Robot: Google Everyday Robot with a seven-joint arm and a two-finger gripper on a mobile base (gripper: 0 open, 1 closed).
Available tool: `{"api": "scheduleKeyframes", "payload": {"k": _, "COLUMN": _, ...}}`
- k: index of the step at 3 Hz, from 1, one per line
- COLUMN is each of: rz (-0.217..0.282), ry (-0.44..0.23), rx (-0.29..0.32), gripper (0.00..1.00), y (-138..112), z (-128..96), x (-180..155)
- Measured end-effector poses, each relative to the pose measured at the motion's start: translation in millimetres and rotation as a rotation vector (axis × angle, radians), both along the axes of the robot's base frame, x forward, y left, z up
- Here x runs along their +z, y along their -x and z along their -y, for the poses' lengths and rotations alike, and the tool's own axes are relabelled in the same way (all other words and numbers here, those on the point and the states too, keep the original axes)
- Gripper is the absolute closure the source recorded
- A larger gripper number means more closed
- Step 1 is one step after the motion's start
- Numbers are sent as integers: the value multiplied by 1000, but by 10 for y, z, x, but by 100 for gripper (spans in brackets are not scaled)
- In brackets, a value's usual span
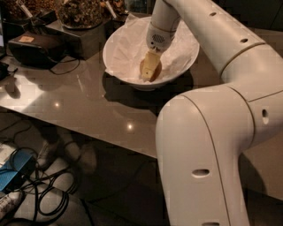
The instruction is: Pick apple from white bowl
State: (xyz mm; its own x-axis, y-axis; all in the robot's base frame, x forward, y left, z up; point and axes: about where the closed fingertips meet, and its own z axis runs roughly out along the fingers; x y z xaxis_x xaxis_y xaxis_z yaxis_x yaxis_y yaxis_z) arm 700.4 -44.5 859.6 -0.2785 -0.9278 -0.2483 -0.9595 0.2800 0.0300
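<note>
The hand (pixel 150 71) was low inside the white bowl (pixel 107 56), pointing almost straight down from the wrist above it. Its pale tip lay against the near side of the apple (pixel 158 70), covering most of the fruit and leaving only an orange-red edge showing on either side. How far open the hand was could not be told from this angle, nor whether it had a real hold on the apple; it was touching it, and that is as much as could be said.

The steep approach made sense. The bowl's sides flare high and the apple sat deep near the middle, so coming from above was the way to reach it without knocking the rim. The apple rested on crinkled white paper (pixel 126 48) lining the bowl (a soft bed that may shift or bunch under a lift). By the look of it, the step in hand was the grasp itself, with the lift not yet made.

The white arm (pixel 212 31) arched over from the right, its thick lower part filling the foreground. The bowl stood on a glossy grey bench (pixel 88 103). Behind it were dark bowls of brown snacks (pixel 79 11), with a black case (pixel 33 44) to the left. Cables (pixel 44 194) lay on the floor below.
</note>
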Motion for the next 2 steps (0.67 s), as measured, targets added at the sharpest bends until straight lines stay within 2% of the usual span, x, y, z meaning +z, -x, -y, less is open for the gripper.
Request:
{"api": "scheduleKeyframes", "payload": {"k": 1, "rz": -16, "ry": 2, "rx": -2, "gripper": 32, "y": 38, "z": 26, "x": -88}}
{"api": "scheduleKeyframes", "payload": {"k": 2, "rz": 4, "ry": -8, "rx": -6, "gripper": 51, "y": -33, "z": -16, "x": -113}}
